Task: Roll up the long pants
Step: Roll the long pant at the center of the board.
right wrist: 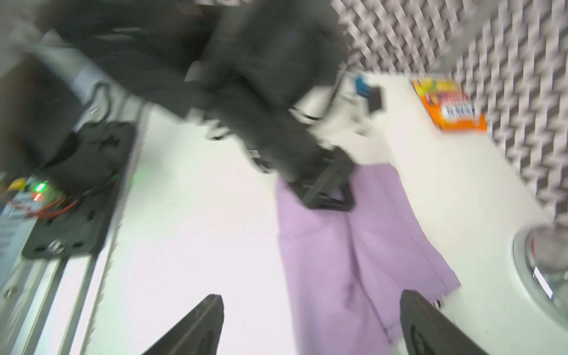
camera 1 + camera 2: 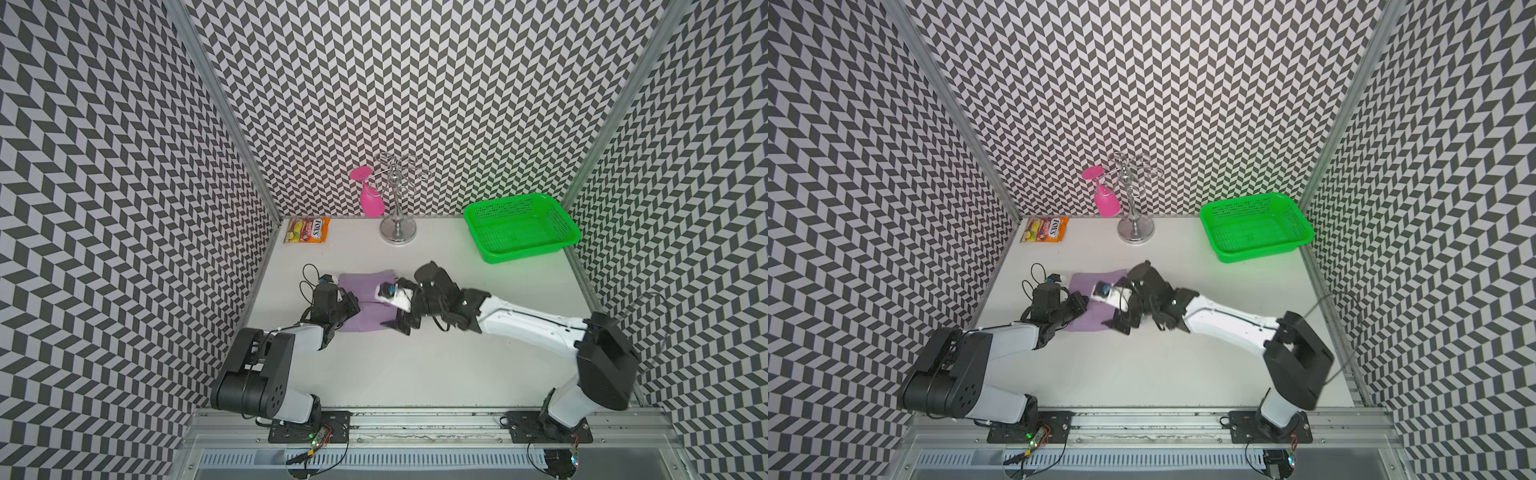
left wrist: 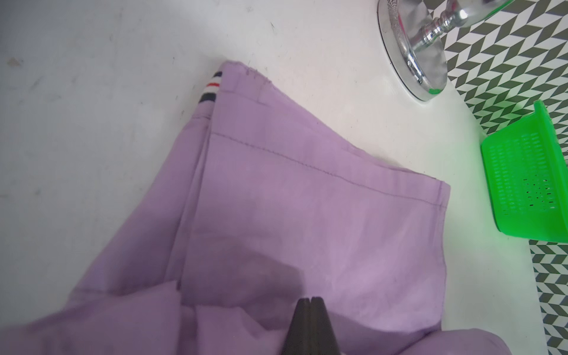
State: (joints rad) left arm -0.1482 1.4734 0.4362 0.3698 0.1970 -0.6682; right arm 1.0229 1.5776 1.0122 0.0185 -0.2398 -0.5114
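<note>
Since the right wrist view is smeared, I'm leaning on the other 3 views. The long pants (image 2: 368, 321) lie flat on the white table (image 2: 436, 365), left of centre, folded into a compact lilac pad. In both top views the pad looks about as wide as it is deep, so I can't call a long axis from there. In the right wrist view it reads as a strip running from the left gripper (image 3: 311, 299) toward the right gripper (image 1: 311, 294). A stitched edge faces the rear wall, toward the chrome glass stand (image 2: 397, 227), with the striped trim (image 3: 212, 87) at 1 corner of it. A crease crosses the pad left to right.

Left gripper: fingers pressed together, tips down on the cloth where it bunches. I can't tell if any fabric is caught between them.

Right gripper: fingers spread wide, nothing held. The near end of the pants sits between them in its wrist view; contact unclear.

Rear of table: pink wine glass (image 2: 371, 203) hanging bowl-down on the stand, Fox's candy bag (image 2: 307, 230) in the left corner, green basket (image 2: 525, 251) on the right.
</note>
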